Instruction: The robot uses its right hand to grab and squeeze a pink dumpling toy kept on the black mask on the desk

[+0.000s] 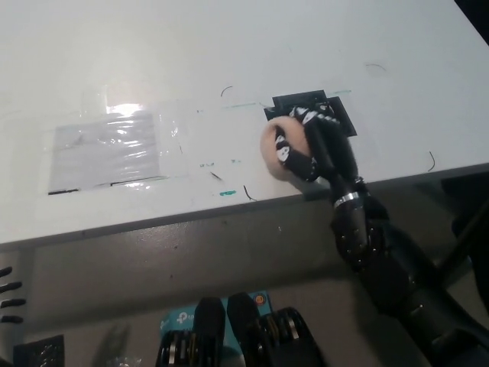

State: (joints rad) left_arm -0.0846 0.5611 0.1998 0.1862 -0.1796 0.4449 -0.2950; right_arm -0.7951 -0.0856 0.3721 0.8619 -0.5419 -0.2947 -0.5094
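You see a pale pink dumpling toy (273, 150) in the black right robot hand (315, 147), marked with white, over a black mask (336, 115) on the white tabletop (229, 46).

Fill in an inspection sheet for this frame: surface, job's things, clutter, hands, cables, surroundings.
Surface: white desk, with small dark pen marks and a teal smear near its front edge.
Job's things: soft pink dumpling toy held in the hand, at the left edge of the black mask patch.
Clutter: clear glossy plastic sheet lying flat on the desk's left part.
Hands: black right hand shut on the toy; black left hand barely in view at the lower left edge.
Cables: nothing seen.
Surroundings: grey floor below the desk edge.
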